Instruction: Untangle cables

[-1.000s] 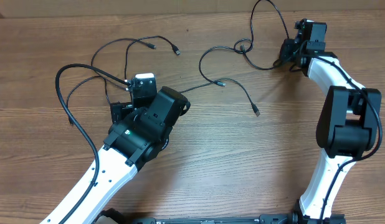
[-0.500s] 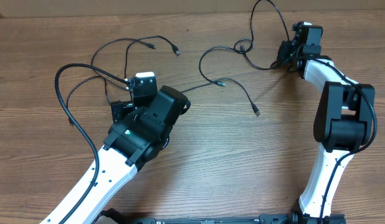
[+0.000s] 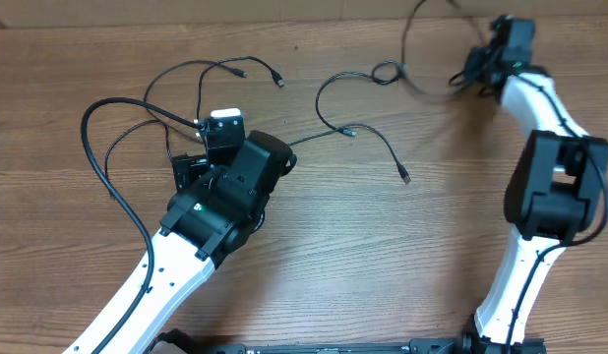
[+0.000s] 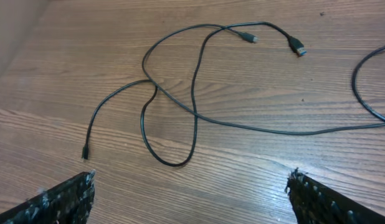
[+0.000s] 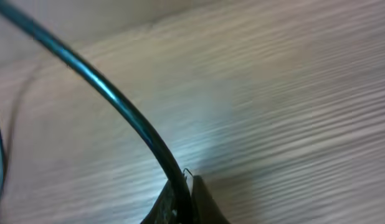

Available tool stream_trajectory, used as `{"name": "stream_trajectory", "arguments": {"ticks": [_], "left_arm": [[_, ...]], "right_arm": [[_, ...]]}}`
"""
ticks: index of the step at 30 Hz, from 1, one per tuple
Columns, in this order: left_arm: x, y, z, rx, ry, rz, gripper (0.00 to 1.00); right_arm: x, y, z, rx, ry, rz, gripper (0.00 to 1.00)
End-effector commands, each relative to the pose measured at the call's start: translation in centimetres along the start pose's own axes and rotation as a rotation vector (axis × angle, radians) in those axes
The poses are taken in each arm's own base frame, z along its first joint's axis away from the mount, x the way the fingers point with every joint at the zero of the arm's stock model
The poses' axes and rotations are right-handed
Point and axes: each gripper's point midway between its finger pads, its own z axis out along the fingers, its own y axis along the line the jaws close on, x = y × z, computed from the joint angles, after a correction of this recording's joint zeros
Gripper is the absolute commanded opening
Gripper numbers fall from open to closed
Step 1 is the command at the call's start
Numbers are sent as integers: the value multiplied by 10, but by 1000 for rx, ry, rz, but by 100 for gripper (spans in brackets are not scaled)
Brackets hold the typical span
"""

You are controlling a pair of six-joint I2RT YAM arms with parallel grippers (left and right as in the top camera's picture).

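Several thin black cables lie on the wooden table. One group loops at the far left point(image 3: 201, 93), and in the left wrist view point(image 4: 180, 118) its two plugs point(image 4: 295, 46) lie at the far side. Another cable point(image 3: 329, 118) crosses the middle and ends in a plug point(image 3: 405, 178). My left gripper point(image 3: 198, 149) is open and empty, its fingertips point(image 4: 55, 202) wide apart high above the table. My right gripper point(image 3: 478, 67) at the far right is shut on a cable point(image 5: 105, 93), which runs in a slack, blurred curve toward a small loop point(image 3: 386, 72).
A thicker black cord point(image 3: 107, 187) of the left arm arcs over the table's left side. The table's far edge point(image 3: 284, 22) runs just behind the right gripper. The right arm point(image 3: 555, 177) stands along the right side.
My right gripper has moved up and to the right toward the far edge, pulling its cable along. The left arm has shifted slightly left.
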Motion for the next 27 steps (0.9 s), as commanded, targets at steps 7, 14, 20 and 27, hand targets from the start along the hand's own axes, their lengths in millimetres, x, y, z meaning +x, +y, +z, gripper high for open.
{"name": "stream_trajectory", "arguments": {"ticks": [7,14,20,27], "left_arm": [[-3,4,1,-20,-12,14,99],[-5,3,1,-16,-20,6,99],[-10,1,1,-9,-35,-10,99],[-15,4,5,-13,-47,-40,100]], "right_arm": [[-57,-150,-37,210,-63,170,4],[-41,-232,-55,391,-29,242,4],[-30,-281,-72,529,-8,238,4],[-21,-298,-78,550,15,259,4]]}}
